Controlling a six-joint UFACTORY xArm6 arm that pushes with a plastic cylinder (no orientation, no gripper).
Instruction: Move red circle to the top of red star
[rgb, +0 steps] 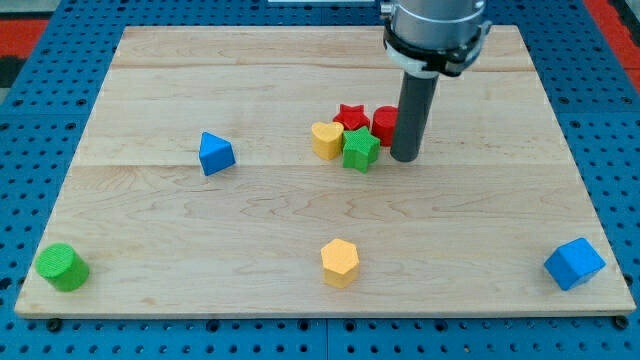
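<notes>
The red circle (384, 124) sits near the board's middle, touching the right side of the red star (351, 116). My rod comes down from the view's top, and my tip (405, 157) rests on the board just right of and slightly below the red circle, partly covering its right edge. A green star (360, 150) lies directly below the red star and red circle. A yellow heart (326, 140) lies to the left of the green star, below-left of the red star.
A blue triangle (215, 153) lies left of centre. A green cylinder (62, 267) sits at the bottom left corner. A yellow hexagon (340, 262) lies at bottom centre. A blue cube (574, 264) sits at the bottom right. The wooden board (150, 90) rests on a blue pegboard.
</notes>
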